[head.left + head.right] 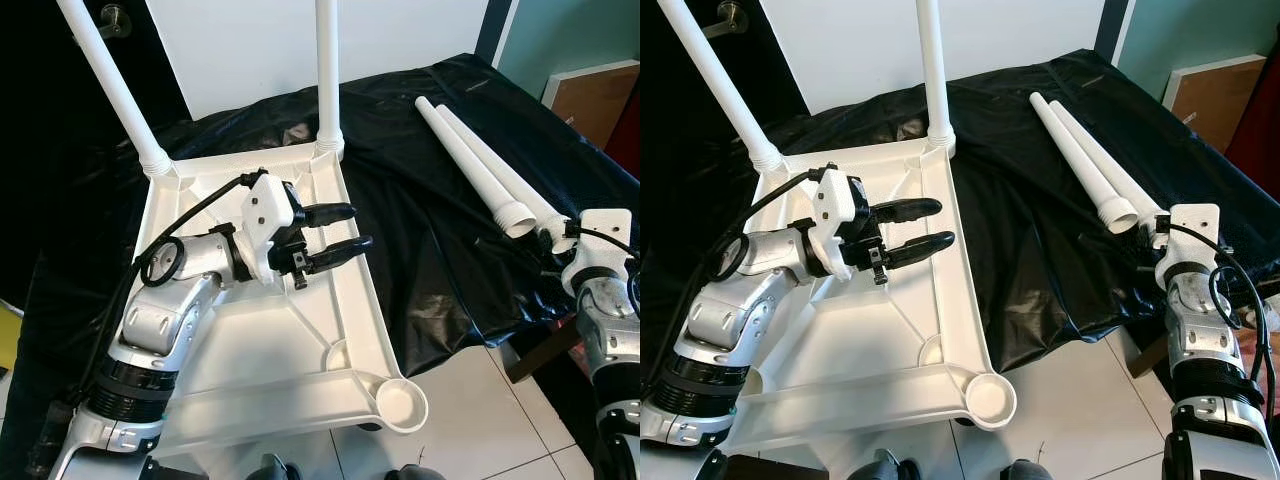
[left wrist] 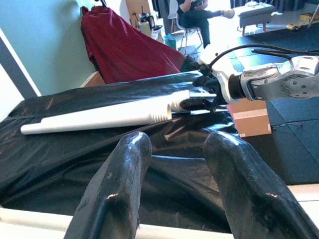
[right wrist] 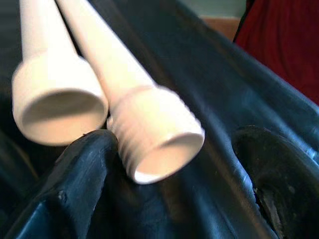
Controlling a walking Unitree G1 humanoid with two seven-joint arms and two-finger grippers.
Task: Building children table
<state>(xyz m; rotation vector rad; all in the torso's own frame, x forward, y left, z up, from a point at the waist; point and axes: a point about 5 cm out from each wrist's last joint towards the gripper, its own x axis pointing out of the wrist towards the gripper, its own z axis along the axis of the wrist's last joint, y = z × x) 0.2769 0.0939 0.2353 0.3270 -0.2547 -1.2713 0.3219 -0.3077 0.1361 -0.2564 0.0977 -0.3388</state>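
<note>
The white children's table top [image 1: 300,380] lies upside down on a black cloth. Two white legs [image 1: 110,75] [image 1: 328,70] stand in its far corners. Its near right corner socket [image 1: 402,402] is bare. My left gripper [image 1: 358,227] hovers open over the underside, near the right rim, holding nothing. Two loose white legs [image 1: 470,160] lie side by side on the cloth to the right. My right gripper [image 3: 174,174] is open at their near ends. The threaded end [image 3: 159,134] of one leg sits between its fingers, close to one finger [image 3: 79,174] and apart from the other.
The black cloth [image 1: 430,230] drapes over a low surface and ends at tiled floor [image 1: 480,420]. A brown board [image 1: 590,100] leans at the far right. A red cloth [image 2: 129,50] and a seated person [image 2: 192,12] are farther off in the left wrist view.
</note>
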